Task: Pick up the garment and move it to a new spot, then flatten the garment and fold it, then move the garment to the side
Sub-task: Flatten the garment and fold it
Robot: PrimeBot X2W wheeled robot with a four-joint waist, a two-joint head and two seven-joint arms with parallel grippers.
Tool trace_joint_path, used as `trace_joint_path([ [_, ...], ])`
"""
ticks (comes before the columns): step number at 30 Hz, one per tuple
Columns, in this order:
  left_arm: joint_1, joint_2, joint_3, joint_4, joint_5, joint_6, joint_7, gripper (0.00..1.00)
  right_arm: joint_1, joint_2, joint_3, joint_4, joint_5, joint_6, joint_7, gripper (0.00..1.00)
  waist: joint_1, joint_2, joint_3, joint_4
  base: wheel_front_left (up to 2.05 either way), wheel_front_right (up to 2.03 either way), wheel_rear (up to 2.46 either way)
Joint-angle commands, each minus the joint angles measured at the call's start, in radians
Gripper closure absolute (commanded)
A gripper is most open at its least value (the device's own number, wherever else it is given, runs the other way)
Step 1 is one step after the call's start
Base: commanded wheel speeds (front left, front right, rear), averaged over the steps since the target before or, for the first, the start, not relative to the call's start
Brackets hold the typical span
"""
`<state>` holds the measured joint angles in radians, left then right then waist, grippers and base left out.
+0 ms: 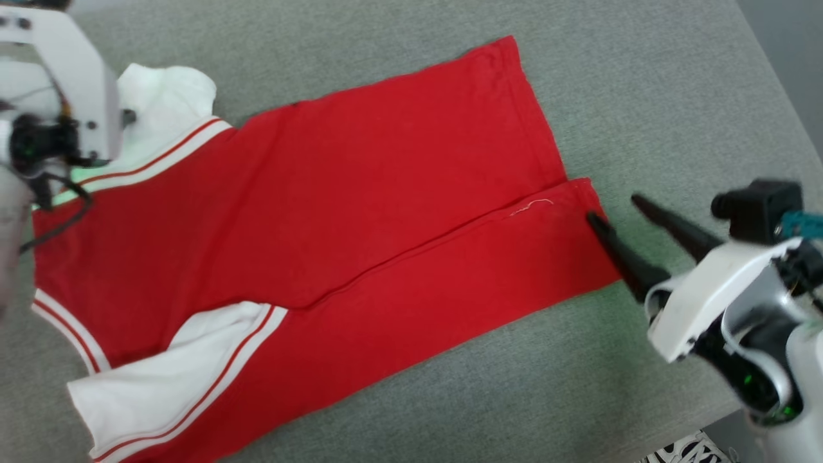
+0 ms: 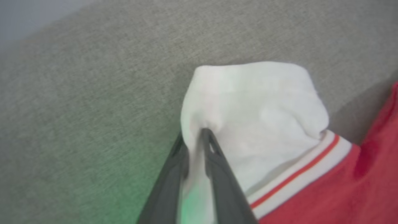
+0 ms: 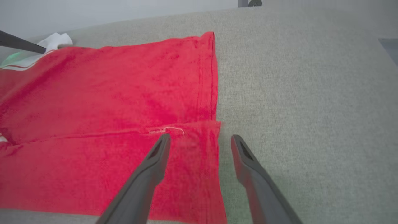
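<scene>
The left arm's pale wrist housing point(image 1: 64, 71) sits at the 10 o'clock corner of the head view. In the left wrist view, the left gripper point(image 2: 192, 134) has its two dark fingers nearly together, pinching a fold of the garment point(image 2: 255, 118) between their tips. The right gripper point(image 1: 613, 208) lies at about 4 o'clock in the head view with its white wrist point(image 1: 714, 289) low behind it, its fingers spread wide, empty and pointing toward 10 o'clock.
</scene>
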<state>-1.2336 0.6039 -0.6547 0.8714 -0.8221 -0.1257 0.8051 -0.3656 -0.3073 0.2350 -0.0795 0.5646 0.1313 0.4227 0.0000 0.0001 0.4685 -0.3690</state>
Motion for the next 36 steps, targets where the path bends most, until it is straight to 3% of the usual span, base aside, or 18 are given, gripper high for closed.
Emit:
trace_joint_path([
  [1, 0.026, -0.019, -0.018, 0.005, -0.014, -0.005, 0.003, 1.0, -0.028, -0.008, 0.003, -0.002, 0.01, -0.001, 0.004, 0.0, 0.0, -0.0001, 0.002, 0.01, 0.0, 0.0, 0.0],
  [5, 0.008, -0.029, -0.035, -0.031, -0.042, -0.005, -0.018, 1.0, -0.122, -0.025, 0.012, 0.021, 0.029, -0.001, 0.043, 0.0, 0.0, -0.0001, 0.01, 0.034, 0.0, 0.0, 0.0],
  [9, -0.005, -0.038, -0.075, -0.08, -0.065, -0.005, -0.045, 1.0, -0.261, -0.043, 0.045, 0.103, 0.078, -0.001, 0.156, 0.0, 0.0, -0.0001, 0.02, 0.066, 0.0, 0.0, 0.0],
  [19, -0.053, -0.07, -0.17, -0.128, -0.121, -0.005, -0.084, 1.0, -0.634, -0.04, 0.118, 0.51, 0.084, -0.001, 0.298, 0.0, 0.0, -0.0001, 0.05, 0.159, 0.0, 0.0, 0.0],
  [25, -0.092, -0.094, -0.226, -0.13, -0.154, -0.005, -0.109, 1.0, -0.77, -0.056, 0.172, 0.718, 0.043, -0.001, 0.283, 0.0, 0.0, -0.0001, 0.067, 0.204, 0.0, 0.0, 0.0],
  [35, -0.128, -0.099, -0.288, -0.102, -0.222, -0.003, -0.149, 1.0, -0.818, -0.058, 0.339, 0.882, 0.076, -0.001, 0.217, 0.0, 0.0, -0.0001, 0.094, 0.226, 0.0, 0.0, 0.0],
  [36, -0.129, -0.096, -0.296, -0.1, -0.229, -0.003, -0.15, 1.0, -0.818, -0.056, 0.353, 0.887, 0.09, -0.001, 0.216, 0.36, 0.0, -0.0001, 0.094, 0.226, 0.0, 0.0, 0.0],
])
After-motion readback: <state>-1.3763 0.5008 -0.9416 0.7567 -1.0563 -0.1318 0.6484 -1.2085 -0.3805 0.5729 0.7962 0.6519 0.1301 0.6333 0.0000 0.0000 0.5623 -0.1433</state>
